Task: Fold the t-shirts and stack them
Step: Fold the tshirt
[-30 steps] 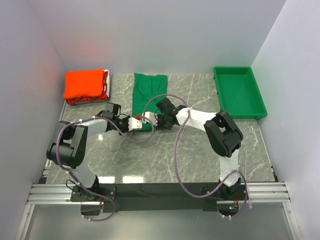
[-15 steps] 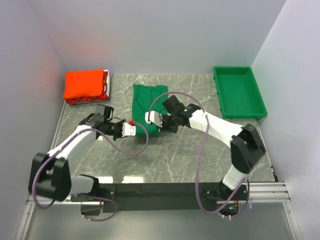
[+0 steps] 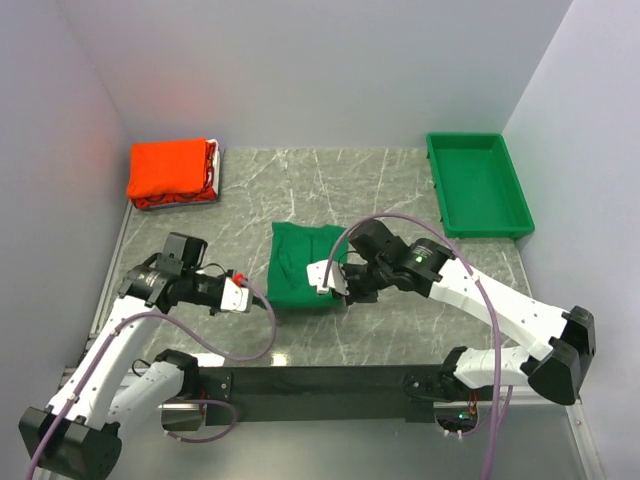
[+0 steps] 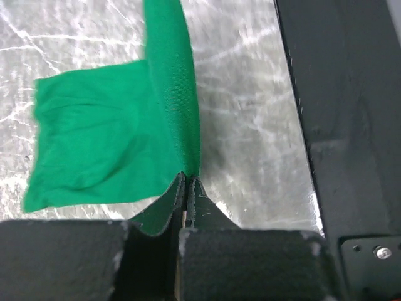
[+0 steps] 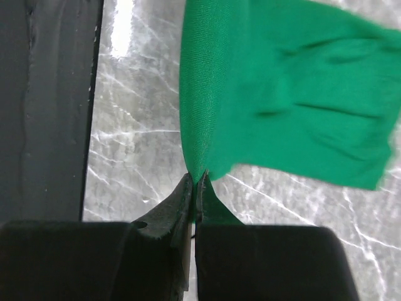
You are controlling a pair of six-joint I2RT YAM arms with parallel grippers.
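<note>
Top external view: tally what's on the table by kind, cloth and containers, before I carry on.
Green t-shirt: 1
Orange-red folded pile: 1 (the shirts within it cannot be counted)
Green tray: 1
Total: 3

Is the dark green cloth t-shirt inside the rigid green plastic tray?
No, the green t-shirt is over the marble table, apart from the green tray.

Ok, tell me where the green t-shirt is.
In the top view, the green t-shirt lies mid-table, its near edge pinched by the left end effector and right end effector.
</note>
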